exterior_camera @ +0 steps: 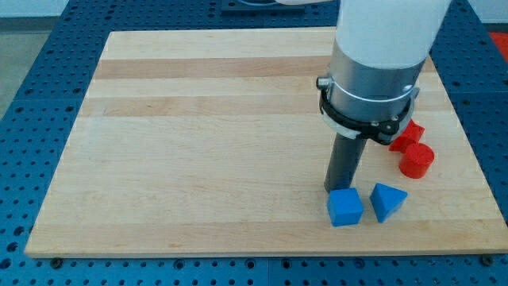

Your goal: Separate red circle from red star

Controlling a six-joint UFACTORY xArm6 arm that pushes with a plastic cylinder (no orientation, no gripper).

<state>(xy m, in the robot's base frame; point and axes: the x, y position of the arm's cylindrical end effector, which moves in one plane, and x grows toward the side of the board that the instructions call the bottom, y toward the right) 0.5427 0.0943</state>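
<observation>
The red circle (416, 160) lies near the board's right edge, touching the red star (407, 133) just above it; the star is partly hidden behind the arm's collar. My tip (340, 188) rests on the board at the lower right, just above a blue cube (345, 207) and left of both red blocks, about a hand's width away from the circle. A blue triangular block (387, 200) lies right of the cube.
The wooden board (198, 143) sits on a blue perforated table (32, 95). The board's right edge runs close beside the red blocks. The arm's white and grey body (373, 71) covers the upper right of the board.
</observation>
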